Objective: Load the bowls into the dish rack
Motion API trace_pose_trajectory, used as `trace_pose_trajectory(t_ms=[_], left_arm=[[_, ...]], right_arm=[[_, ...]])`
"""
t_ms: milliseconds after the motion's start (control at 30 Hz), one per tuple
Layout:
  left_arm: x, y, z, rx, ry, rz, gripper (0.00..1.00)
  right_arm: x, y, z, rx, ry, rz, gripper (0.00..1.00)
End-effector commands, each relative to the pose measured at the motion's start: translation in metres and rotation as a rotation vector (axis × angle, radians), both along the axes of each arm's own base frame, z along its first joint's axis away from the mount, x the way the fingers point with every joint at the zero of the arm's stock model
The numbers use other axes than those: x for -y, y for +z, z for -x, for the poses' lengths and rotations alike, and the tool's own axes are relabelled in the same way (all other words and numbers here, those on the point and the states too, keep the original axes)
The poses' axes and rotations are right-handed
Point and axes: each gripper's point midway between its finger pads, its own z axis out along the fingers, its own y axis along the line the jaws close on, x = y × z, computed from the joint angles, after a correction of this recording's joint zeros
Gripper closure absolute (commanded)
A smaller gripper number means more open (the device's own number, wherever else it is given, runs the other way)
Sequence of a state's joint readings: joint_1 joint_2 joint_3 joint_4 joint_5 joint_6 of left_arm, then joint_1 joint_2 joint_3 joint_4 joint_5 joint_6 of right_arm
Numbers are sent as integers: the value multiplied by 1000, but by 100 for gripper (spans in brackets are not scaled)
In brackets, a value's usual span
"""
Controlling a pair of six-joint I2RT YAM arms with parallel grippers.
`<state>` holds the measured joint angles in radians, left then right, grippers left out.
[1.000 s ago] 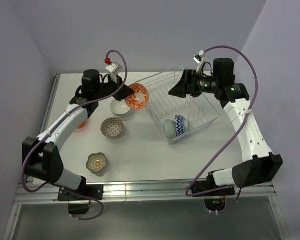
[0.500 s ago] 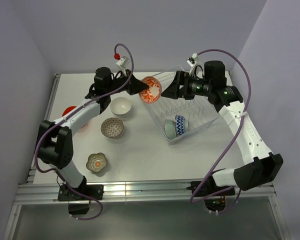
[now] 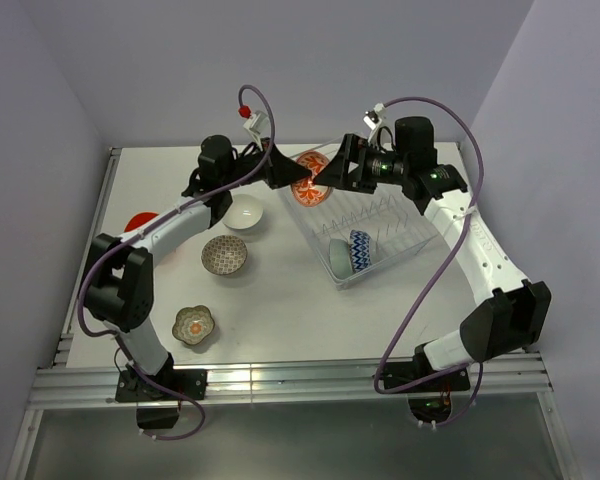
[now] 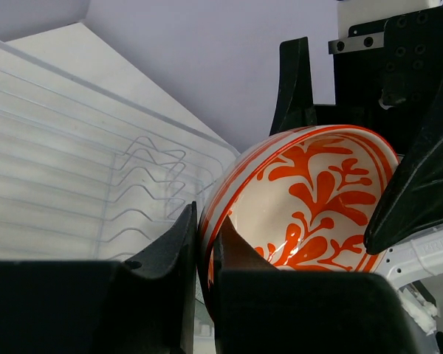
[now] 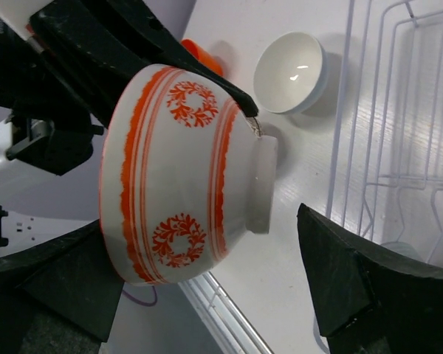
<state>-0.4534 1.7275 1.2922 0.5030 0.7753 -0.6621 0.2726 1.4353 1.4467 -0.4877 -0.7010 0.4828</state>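
Observation:
My left gripper [image 3: 292, 176] is shut on the rim of the orange-white patterned bowl [image 3: 311, 182] and holds it in the air at the far-left corner of the clear dish rack [image 3: 405, 232]. In the left wrist view its fingers [image 4: 184, 243] pinch the bowl's wall [image 4: 310, 199]. My right gripper [image 3: 332, 176] is open, with its jaws either side of this bowl [image 5: 179, 177]; the right finger [image 5: 354, 287] stands apart from the bowl's foot. A blue-patterned bowl [image 3: 353, 253] stands in the rack's near end.
On the table left of the rack are a white bowl [image 3: 244, 212], a grey-patterned bowl [image 3: 224, 254], an olive flower-shaped bowl [image 3: 194, 324] and an orange-red bowl [image 3: 139, 220] partly under the left arm. The white bowl also shows in the right wrist view [image 5: 289, 72].
My left gripper has carried the orange-white bowl right and up, from over the white bowl to the rack's corner. My right gripper has moved left to meet it and now straddles the bowl.

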Motion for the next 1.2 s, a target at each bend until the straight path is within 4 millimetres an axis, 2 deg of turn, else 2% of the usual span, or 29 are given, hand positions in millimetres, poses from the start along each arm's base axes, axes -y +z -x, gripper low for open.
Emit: trace_pose_trajectory(t_ms=[0,267,367,433,500,567,600,1167], left_arm=[[3,56,13,111,-60,118,100],[4,55,16,97,-82,129,100],[4,55,18,95,-97,126,100],[4,52,18,87,-96,124,100],[5,50,19,76,-97,125,100],[4,47,19,69,-99,127,100],[5,45,20,61,-101,126,100],[4,35,15,42,-99,117,100]], right_arm=[[-9,23,1,63,45,-61,8],[-9,27,9,42,77,-127,24],[-12,29,9,36,88,-148,34],[-12,32,9,35,97,-163,36],[-13,35,10,36,101,-167,26],[-12,38,11,36,100,-166,10],[-12,39,11,39,100,-166,9],[2,44,17,16,100,-178,6]])
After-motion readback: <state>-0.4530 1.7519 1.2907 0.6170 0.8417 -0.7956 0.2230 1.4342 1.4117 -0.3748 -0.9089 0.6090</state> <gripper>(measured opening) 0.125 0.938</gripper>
